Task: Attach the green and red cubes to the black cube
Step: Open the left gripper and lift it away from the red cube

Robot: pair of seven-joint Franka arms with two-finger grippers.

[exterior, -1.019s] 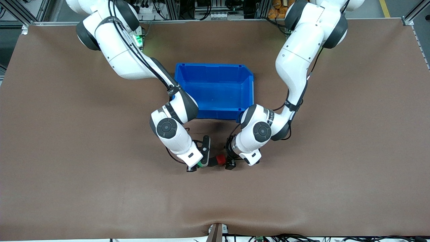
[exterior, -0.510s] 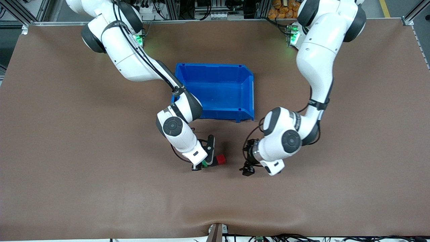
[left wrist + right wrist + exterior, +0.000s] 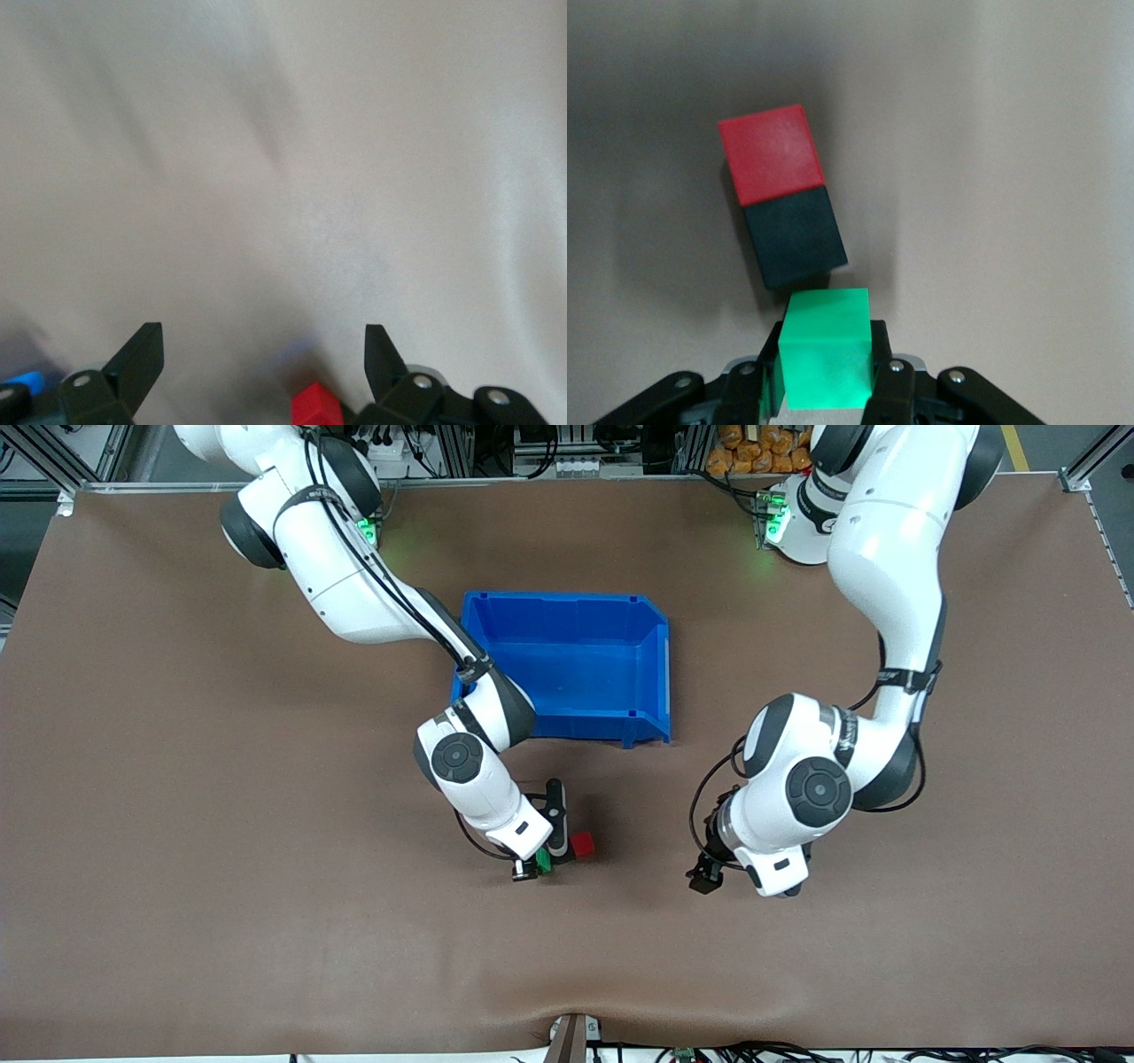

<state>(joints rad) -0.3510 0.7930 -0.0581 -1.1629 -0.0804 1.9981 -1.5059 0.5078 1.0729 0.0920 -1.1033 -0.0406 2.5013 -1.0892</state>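
On the brown table, front view first: sitting just nearer the camera than the blue bin, red cube and black cube looking joined already, red one at the left arm's end of the pair. Hovering right beside the black one, right gripper clenching the green cube. Left gripper pulling well away toward its own end of the table, compared with a second ago when it was right up against the red cube. Probably meaning the red half is done and only green is left.

Left wrist view: showing fingers spread wide, gripping nothing, mostly bare table, just a corner of the red cube peeking in.

Right wrist view: showing green cube pinched between the fingers, nearly touching a corner of the black cube, red cube stuck to its opposite face. Looking slightly skewed, so likely needing squaring up before pressing in.
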